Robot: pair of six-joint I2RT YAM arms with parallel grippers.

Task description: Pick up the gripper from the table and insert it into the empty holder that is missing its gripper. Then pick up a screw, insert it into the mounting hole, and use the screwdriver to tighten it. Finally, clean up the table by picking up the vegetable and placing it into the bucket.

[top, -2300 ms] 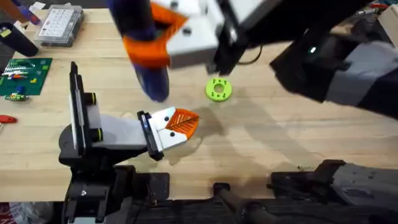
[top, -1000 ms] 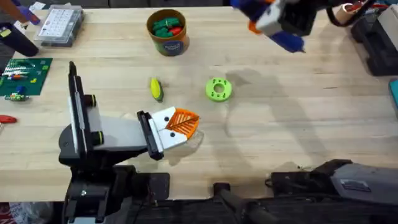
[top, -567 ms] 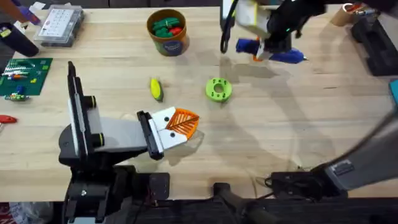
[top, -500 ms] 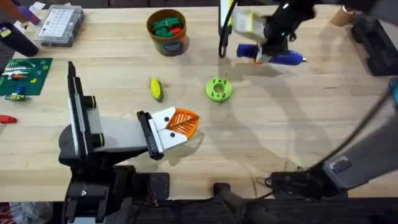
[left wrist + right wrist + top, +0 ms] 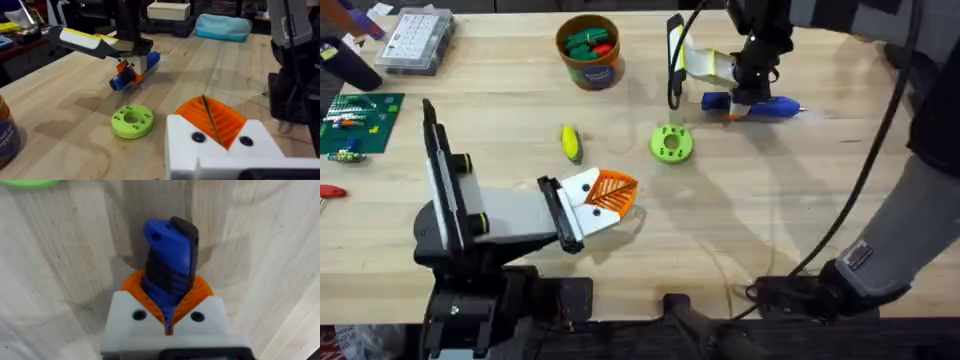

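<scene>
The blue screwdriver lies level, low over the table at the far middle, right of the bucket. My right gripper is shut on the screwdriver, whose body sits between the orange pads. From the left wrist view the screwdriver hangs under the right gripper. The yellow vegetable rests on the wood between the bucket and my left gripper. That gripper is shut on nothing. The holder and the screw are in view on my left gripper.
A lime-green ring sits between the two grippers, also the ring. The bucket holds green and red toy pieces. A clear compartment box and a green board lie at the far left. Cables trail down the right side.
The right arm swung away from close under the camera to the far side and came down with the screwdriver to the table. The left arm stayed put.
</scene>
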